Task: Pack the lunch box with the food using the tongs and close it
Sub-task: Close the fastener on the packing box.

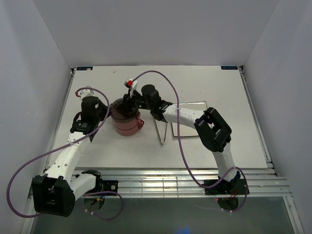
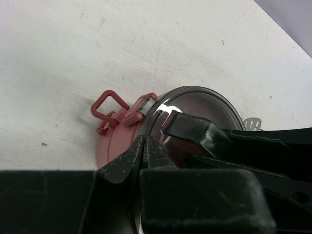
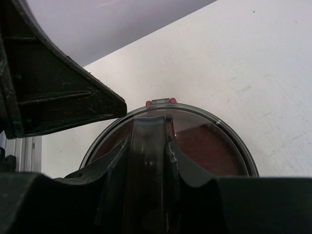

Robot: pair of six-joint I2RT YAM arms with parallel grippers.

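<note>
One lunch box (image 1: 126, 123) is being shown at frame centre. Left gripper (image 2: 144, 141) is being held nearly closed, empty, at its grey cover (image 2: 200, 103); right gripper (image 3: 137, 113) is being held partly open, gripping its handle.

Fixed overhead camera, above and behind the arm bases, looks down across the whole tabletop (image 1: 219, 87). Both wrist cameras sit close over the lunch box (image 1: 126, 124), seen in all three views.

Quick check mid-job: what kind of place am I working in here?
Probably a lab robot test cell: a bare white table boxed in by plain white walls, with a metal mounting rail along its near edge.
</note>
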